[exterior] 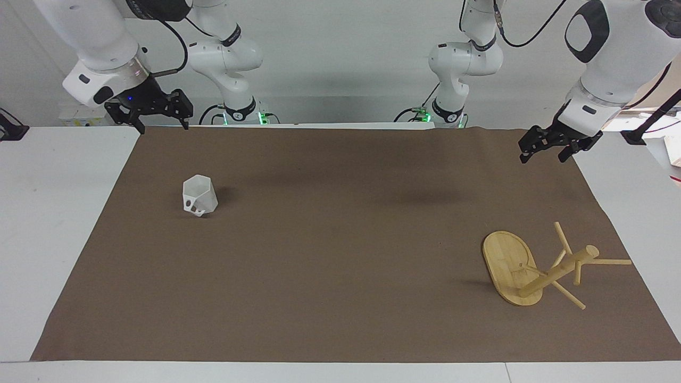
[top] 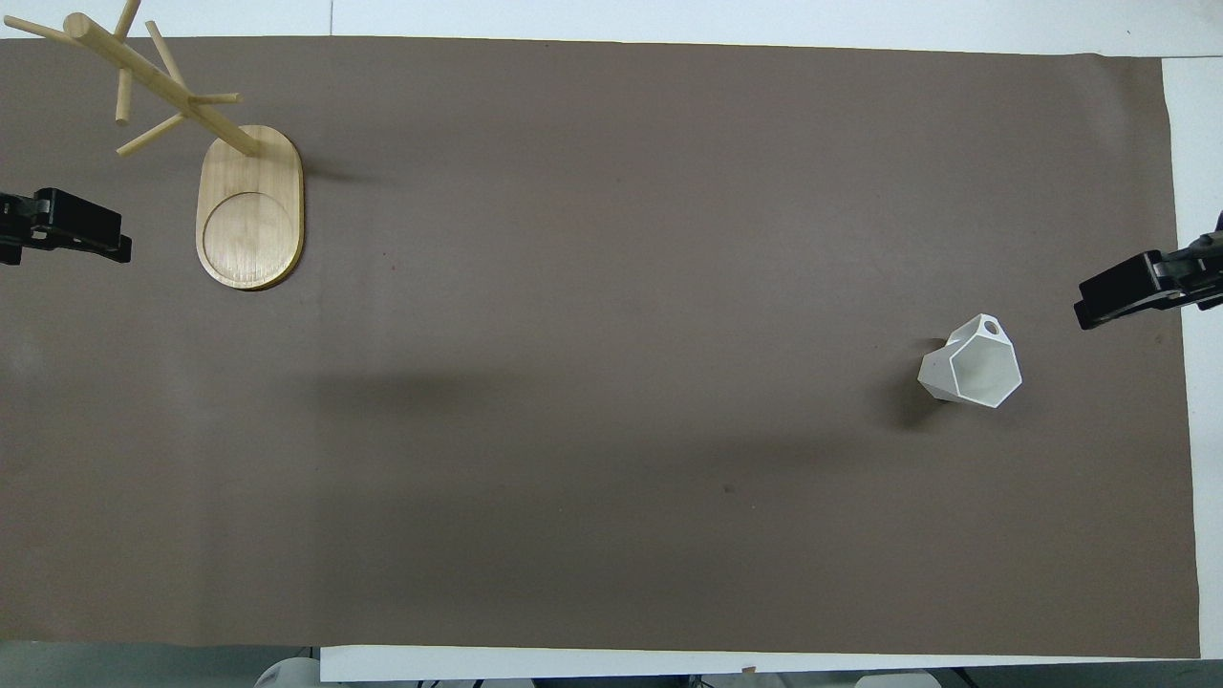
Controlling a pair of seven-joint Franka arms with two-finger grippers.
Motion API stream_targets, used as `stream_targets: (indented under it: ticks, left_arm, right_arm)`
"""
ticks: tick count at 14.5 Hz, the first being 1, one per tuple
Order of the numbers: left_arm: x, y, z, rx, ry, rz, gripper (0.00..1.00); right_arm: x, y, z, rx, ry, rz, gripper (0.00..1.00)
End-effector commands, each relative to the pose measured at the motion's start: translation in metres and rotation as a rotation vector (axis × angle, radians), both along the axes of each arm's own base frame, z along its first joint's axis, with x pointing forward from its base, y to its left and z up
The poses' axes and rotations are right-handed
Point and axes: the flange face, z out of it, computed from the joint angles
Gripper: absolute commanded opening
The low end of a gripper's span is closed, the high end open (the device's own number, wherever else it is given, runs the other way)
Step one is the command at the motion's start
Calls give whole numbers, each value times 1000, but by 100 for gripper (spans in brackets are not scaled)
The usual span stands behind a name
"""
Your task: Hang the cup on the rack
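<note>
The cup (exterior: 199, 196) (top: 975, 365), white and faceted, stands mouth up on the brown mat toward the right arm's end, its holed handle turned away from the robots. The rack (exterior: 508, 266) (top: 250, 205), a bamboo mug tree, stands upright toward the left arm's end and farther from the robots than the cup. Its post (exterior: 558, 271) rises from the oval base's farther end, and its thin pegs are bare. My right gripper (exterior: 163, 126) (top: 1084, 311) hangs open over the mat's edge at its own end. My left gripper (exterior: 542, 158) (top: 122, 244) hangs open beside the rack. Neither holds anything.
A brown mat (exterior: 340, 266) covers most of the white table (exterior: 53, 223). Bare white table borders it at both ends. Only the cup and the rack stand on the mat.
</note>
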Motion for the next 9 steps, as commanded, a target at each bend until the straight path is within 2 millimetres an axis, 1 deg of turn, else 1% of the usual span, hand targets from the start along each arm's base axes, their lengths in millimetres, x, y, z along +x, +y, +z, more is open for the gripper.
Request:
stream_targets:
  ticks: [1,4,7,9]
  left_arm:
    - [-7,4,1,16,6,-1,100]
    - [-7,4,1,15,4,-1,100]
    - [-7,4,1,15,4,-1,100]
    - [-7,4,1,15,4,-1,100]
  right_arm:
    - [1,-2,2,-17,-5,-17,100]
    - [-1,-1,0,-17,4,-16,100]
    - [-1,-9,-1,-10,5,-20,100]
    - [-5,-10,-4,-7,13,-21,100]
